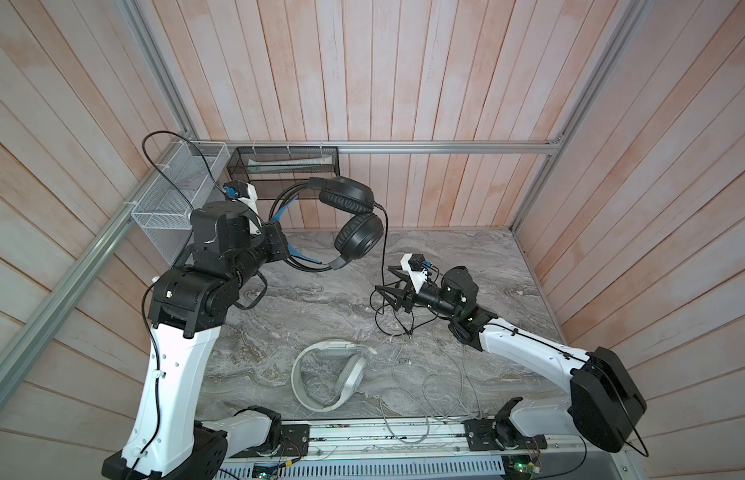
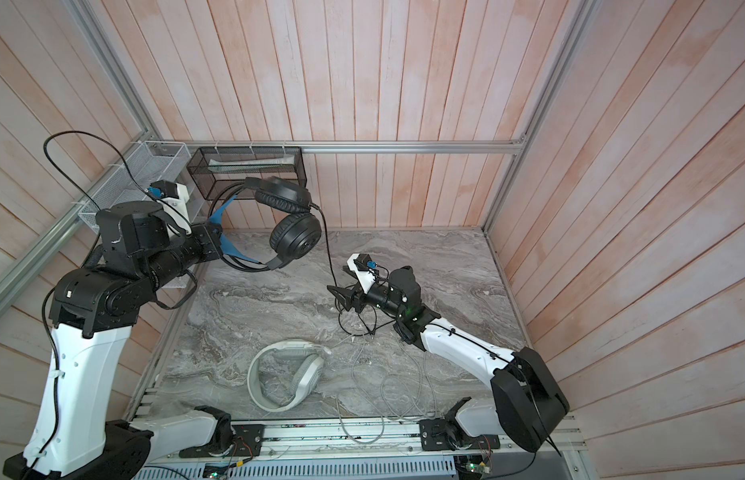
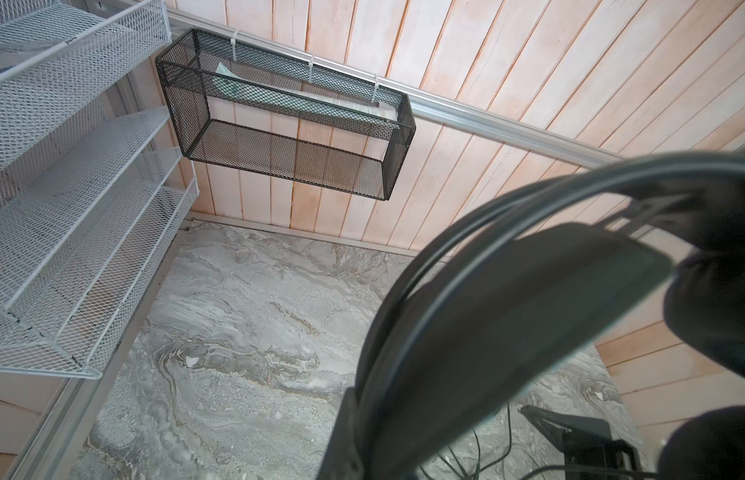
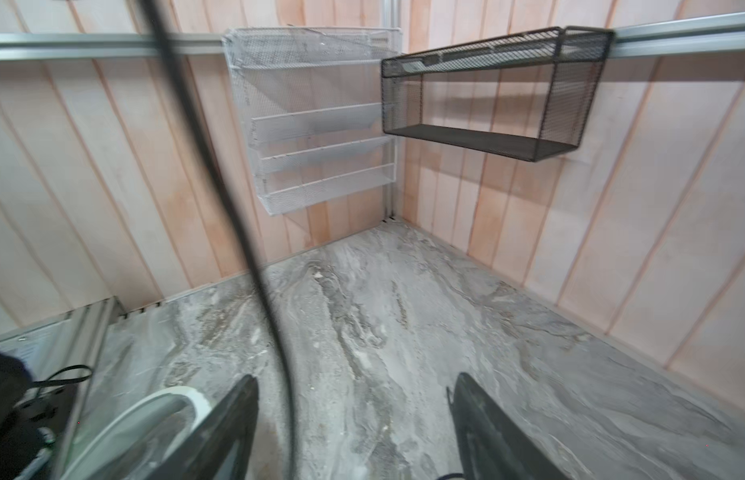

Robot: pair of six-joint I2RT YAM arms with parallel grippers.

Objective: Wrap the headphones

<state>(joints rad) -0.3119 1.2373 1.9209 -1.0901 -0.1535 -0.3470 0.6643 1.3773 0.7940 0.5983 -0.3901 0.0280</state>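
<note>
Black headphones (image 1: 358, 232) hang left of centre, headband clamped in the raised left gripper (image 1: 284, 246), before the black mesh basket (image 1: 279, 166). White-grey headphones (image 1: 325, 378) lie lower centre on the table (image 1: 479, 257). Right of centre, the low right gripper (image 1: 388, 287) has its fingers apart, black cable (image 1: 383, 249) running loose between them.

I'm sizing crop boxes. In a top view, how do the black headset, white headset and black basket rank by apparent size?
1. black headset, though it hangs raised, nearer the camera, which inflates it.
2. white headset and black basket: they cover about the same area, too alike to rank.
</note>
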